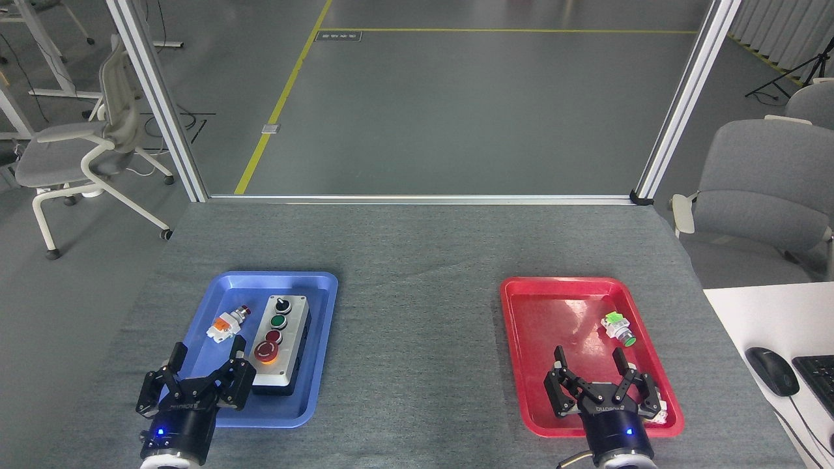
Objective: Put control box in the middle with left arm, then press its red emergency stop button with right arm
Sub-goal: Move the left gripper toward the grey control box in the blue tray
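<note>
The control box point(282, 343) lies lengthwise in the blue tray point(319, 365), light grey face up, with a black knob, a green button, a small red button and the red emergency stop button point(266, 351) nearest me. My left gripper point(207, 353) hovers open over the tray's near left part, just left of the box. My right gripper point(589, 357) is open above the near part of the red tray point(541, 339), holding nothing. The middle point(417, 345) is bare grey cloth between the two trays.
A loose orange-and-white pushbutton point(225, 324) lies in the blue tray left of the box. A small green-and-white part point(618, 327) sits in the red tray. A white desk point(769, 312) with a mouse point(772, 370) and keyboard point(818, 381) adjoins at right.
</note>
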